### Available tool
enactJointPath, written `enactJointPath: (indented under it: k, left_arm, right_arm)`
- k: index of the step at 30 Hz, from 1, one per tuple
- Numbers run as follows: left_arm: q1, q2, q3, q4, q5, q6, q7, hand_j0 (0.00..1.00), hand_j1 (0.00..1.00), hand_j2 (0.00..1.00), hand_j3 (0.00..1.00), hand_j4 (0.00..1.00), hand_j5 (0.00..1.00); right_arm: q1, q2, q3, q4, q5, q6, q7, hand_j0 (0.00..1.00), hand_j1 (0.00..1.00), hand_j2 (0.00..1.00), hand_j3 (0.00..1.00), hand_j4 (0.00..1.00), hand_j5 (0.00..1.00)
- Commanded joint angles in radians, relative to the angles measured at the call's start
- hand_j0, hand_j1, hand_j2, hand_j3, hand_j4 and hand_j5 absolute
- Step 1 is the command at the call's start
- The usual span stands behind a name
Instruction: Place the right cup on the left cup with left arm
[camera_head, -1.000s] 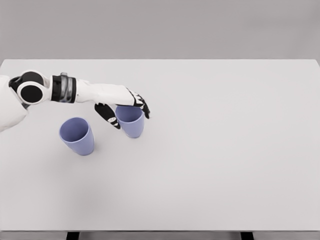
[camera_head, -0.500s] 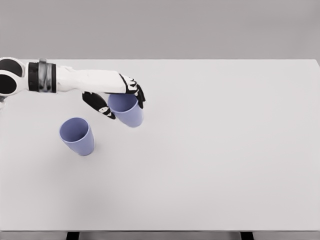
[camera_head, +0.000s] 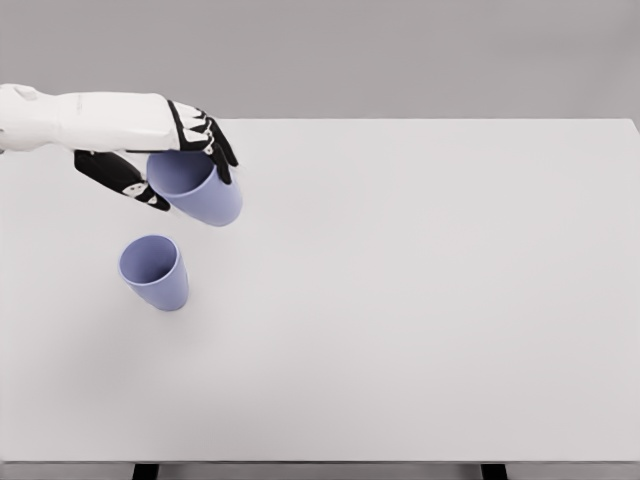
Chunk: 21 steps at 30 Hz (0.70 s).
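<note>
My left hand (camera_head: 165, 160) holds a lavender cup (camera_head: 198, 190) by its rim, lifted well above the white table (camera_head: 420, 300). The cup tilts, its mouth toward the upper left and its base toward the lower right. The thumb (camera_head: 122, 178) is on the cup's left side and the fingers (camera_head: 210, 140) wrap the far side. A second lavender cup (camera_head: 155, 272) stands upright on the table, below and slightly left of the held one, apart from it. The right arm is out of view.
The table's near edge runs along the bottom of the view, with dark legs (camera_head: 146, 471) under it. A grey wall (camera_head: 400, 60) is behind the far edge.
The left hand has raised the held cup off the table and carried it to the left, toward a spot above the standing cup. The standing cup has not moved.
</note>
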Motion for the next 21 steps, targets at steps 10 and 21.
enactJointPath:
  k: [10, 21]
  left_arm:
    - [-0.040, 0.181, -0.003, -0.078, 0.062, 0.043, 0.001, 0.51, 0.51, 0.51, 0.51, 0.51, 0.51]
    - [-0.040, 0.226, -0.075, -0.129, 0.046, 0.183, 0.001, 0.51, 0.51, 0.51, 0.51, 0.51, 0.51]
  right_arm:
    - [0.000, 0.000, 0.000, 0.000, 0.001, -0.001, 0.000, 1.00, 1.00, 1.00, 1.00, 1.00, 1.00]
    - [0.000, 0.000, 0.000, 0.000, 0.001, -0.001, 0.000, 1.00, 1.00, 1.00, 1.00, 1.00, 1.00]
